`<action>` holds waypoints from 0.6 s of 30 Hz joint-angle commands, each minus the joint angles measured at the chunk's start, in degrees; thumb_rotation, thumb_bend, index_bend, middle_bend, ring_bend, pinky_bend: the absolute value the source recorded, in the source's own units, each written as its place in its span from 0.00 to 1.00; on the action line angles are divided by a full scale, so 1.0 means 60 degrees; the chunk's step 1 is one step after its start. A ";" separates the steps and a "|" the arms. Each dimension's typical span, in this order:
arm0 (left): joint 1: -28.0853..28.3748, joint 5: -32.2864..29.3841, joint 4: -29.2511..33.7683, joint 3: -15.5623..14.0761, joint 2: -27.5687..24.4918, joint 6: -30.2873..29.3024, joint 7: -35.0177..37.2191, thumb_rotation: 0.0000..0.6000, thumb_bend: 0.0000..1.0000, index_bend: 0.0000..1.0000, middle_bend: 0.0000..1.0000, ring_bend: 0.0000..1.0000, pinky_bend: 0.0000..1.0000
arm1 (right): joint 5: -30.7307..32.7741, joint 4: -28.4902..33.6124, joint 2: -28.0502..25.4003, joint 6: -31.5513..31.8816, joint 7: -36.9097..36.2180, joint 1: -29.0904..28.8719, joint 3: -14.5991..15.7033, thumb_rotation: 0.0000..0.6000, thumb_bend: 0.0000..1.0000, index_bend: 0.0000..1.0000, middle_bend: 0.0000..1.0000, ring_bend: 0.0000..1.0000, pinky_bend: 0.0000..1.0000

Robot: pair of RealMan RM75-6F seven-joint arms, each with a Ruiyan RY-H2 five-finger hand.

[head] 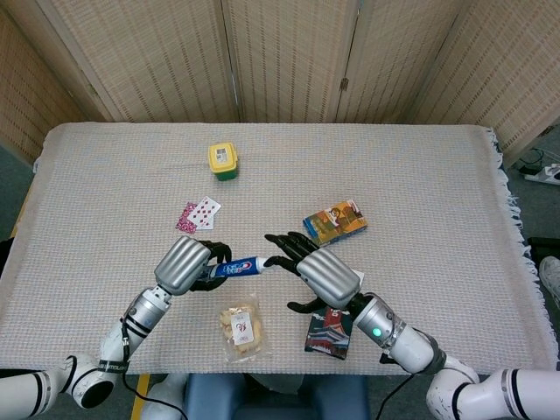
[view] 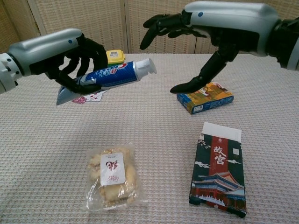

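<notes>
Woven-cloth table (head: 420, 166), wicker screens behind. Right hand (view: 187, 28): spread, empty, just above the cap. Left hand (view: 77, 56): grips toothpaste tube (view: 112, 75) aloft, cap rightward. Advice: hold tube level; pinch cap squarely.

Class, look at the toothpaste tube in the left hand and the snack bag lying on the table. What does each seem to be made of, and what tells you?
Toothpaste tube: probably glossy plastic laminate; shiny print, flat crimped end. Snack bag: clear plastic film; contents show through, surface crinkles.
</notes>
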State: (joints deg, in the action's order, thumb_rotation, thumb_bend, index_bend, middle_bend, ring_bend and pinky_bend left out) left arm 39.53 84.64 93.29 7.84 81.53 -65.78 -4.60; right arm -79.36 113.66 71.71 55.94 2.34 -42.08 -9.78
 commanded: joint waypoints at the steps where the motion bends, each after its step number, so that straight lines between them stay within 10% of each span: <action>1: -0.0005 0.0160 -0.0053 -0.0028 0.0094 -0.0104 0.0104 1.00 0.73 0.82 0.82 0.75 0.81 | -0.0699 -0.0196 0.0033 0.0103 -0.1110 0.0066 0.0007 1.00 0.27 0.07 0.01 0.00 0.00; 18: -0.0052 0.0819 -0.0240 -0.0014 0.0334 -0.0657 0.0742 1.00 0.74 0.82 0.82 0.75 0.81 | -0.1536 -0.1529 0.1360 0.0513 -0.4356 -0.0253 -0.0176 0.91 0.27 0.00 0.00 0.00 0.00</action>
State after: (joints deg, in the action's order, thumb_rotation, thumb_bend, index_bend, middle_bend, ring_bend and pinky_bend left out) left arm 39.24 89.53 91.88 7.77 83.51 -69.69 -0.17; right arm -88.32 104.76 79.56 58.83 -23.44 -43.40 -10.79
